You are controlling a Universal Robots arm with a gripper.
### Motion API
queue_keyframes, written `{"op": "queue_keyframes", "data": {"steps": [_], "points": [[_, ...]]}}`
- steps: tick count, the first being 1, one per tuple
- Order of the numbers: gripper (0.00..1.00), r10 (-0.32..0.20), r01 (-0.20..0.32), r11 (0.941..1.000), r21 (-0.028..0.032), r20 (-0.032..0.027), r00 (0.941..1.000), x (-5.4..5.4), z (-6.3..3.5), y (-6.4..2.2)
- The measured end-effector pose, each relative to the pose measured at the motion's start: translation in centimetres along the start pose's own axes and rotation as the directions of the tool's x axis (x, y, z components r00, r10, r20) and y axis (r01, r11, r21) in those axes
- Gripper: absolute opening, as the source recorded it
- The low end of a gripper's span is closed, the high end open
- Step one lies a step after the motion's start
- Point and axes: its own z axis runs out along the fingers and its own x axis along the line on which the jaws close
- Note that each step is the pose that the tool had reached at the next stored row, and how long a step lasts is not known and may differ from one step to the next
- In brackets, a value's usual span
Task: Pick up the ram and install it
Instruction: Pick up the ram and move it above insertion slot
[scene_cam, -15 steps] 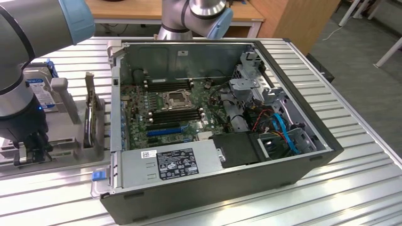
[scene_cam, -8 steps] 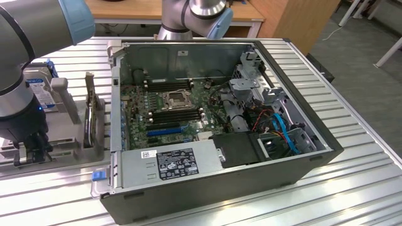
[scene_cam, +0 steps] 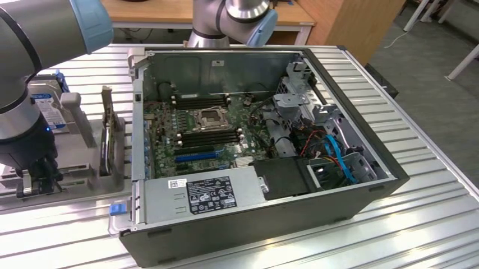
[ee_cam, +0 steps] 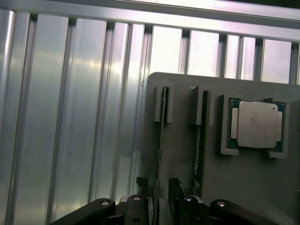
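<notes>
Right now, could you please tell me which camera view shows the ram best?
The wrist view: the ram stands on edge in a slot of the gray holder, just ahead of the open pincer. In the exterior view the arm hides it, low at that view's left.

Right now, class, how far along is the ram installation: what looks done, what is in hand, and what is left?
Done: the approach. The gripper hangs low over the grey holder, open and straddling one ram. In hand: nothing is gripped, and that ram stands on edge in its holder slot. Left: the pickup and the whole install, since the motherboard's memory slots appear to hold no stick.
</notes>
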Motion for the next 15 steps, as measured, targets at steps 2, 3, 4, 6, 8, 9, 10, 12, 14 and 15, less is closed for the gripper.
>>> {"op": "queue_keyframes", "data": {"steps": [2,3,4,6,8,9,10,12,14,15], "points": [[0.31,0.000,0.000,1.0000,-0.0001,0.0000,1.0000,0.00,0.00,0.00],[0.31,0.000,0.000,1.0000,0.0000,0.0000,1.0000,0.00,0.00,0.00],[0.31,0.000,0.000,1.0000,-0.0001,0.0000,1.0000,0.00,0.00,0.00],[0.29,0.000,0.000,1.0000,-0.0001,0.0000,1.0000,0.00,0.00,0.00],[0.29,0.000,0.000,1.0000,0.0000,0.0000,1.0000,0.00,0.00,0.00],[0.23,0.000,0.000,1.0000,0.0000,0.0000,1.0000,0.00,0.00,0.00],[0.23,0.000,0.000,1.0000,-0.0001,0.0000,1.0000,0.00,0.00,0.00],[0.23,0.000,0.000,1.0000,0.0000,0.0000,1.0000,0.00,0.00,0.00],[0.23,0.000,0.000,1.0000,0.0000,0.0009,1.0000,0.00,0.00,0.00],[0.23,0.000,0.000,1.0000,0.0000,0.0011,1.0000,0.00,0.00,-0.01]]}}
